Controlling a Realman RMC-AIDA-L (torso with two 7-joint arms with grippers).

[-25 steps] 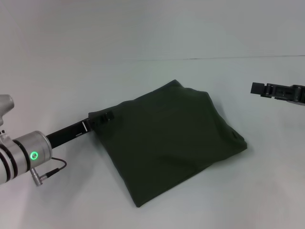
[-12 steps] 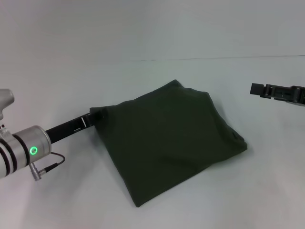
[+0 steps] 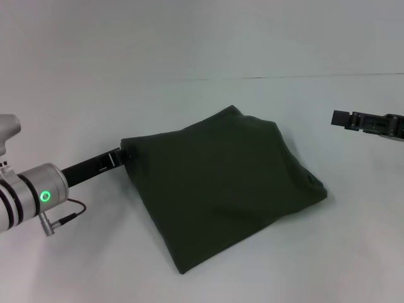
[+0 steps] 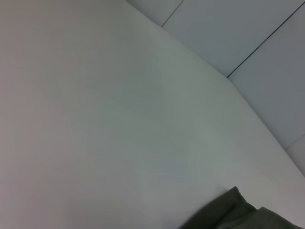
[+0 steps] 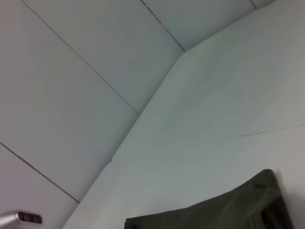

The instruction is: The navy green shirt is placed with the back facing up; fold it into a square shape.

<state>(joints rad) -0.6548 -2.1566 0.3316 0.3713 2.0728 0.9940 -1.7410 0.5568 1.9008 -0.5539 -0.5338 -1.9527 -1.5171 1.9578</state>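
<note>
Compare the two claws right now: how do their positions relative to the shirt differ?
The left claw sits at the left corner of the navy green shirt, its tip hidden by the fabric edge; the right claw hangs clear of the shirt, off to its right. The left arm reaches in low from the near left; the right stays apart near the frame edge. Both are black.
</note>
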